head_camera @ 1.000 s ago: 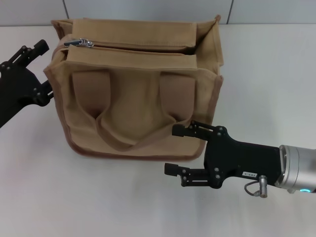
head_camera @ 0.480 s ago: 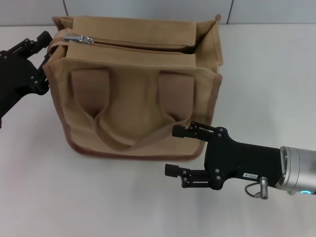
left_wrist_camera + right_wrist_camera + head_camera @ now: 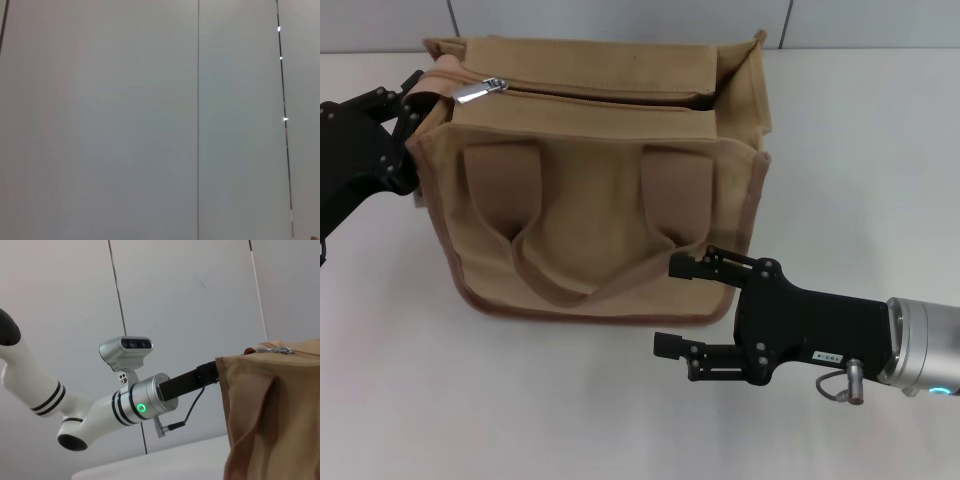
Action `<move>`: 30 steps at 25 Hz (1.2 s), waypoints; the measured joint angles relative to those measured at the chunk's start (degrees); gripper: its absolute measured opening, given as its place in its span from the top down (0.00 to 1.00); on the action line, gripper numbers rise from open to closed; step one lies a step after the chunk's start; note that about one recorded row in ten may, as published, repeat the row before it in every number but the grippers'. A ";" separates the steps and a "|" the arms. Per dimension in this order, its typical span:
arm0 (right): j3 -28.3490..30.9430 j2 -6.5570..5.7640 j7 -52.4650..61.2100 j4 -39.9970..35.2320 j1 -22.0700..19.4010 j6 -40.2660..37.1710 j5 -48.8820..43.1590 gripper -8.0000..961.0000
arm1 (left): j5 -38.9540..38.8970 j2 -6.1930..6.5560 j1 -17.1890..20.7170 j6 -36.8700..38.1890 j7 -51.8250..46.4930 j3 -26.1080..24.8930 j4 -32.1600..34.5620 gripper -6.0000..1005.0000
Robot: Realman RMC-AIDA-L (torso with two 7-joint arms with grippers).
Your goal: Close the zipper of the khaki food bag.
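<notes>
Left pincer [image 3: 408, 100] has closed in on the bag's [image 3: 600, 190] corner, grip unclear; pull tab [image 3: 478, 92] just beside it, zipper [image 3: 590, 96] running rightward. Right pincer [image 3: 685, 305] idles, released.

One khaki food bag [image 3: 600, 180], one zipper [image 3: 590, 93], two handles [image 3: 590, 270], and two claws: left claw [image 3: 405, 110], right claw [image 3: 685, 305].

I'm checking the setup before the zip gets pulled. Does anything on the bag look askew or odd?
Only small things. The khaki food bag has its zipper's left end bent out over the corner, between the left gripper's fingers, and the silver pull tab lies tilted at that end. The right gripper hangs open in front, apart from the bag.
</notes>
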 joint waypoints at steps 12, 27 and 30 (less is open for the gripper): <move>0.14 -0.27 2.16 -0.83 0.56 -6.96 1.49 0.13 | -0.73 -0.15 -1.59 7.56 -2.13 -0.37 -0.05 0.97; 12.57 -0.24 21.94 -3.29 5.54 -6.09 8.04 0.28 | -1.51 -0.09 -4.18 6.32 -9.13 -0.40 -0.25 0.97; 12.27 -0.30 28.14 -3.22 8.17 -2.85 8.76 0.35 | -1.54 -0.07 -5.09 6.01 -9.37 -0.21 0.00 0.97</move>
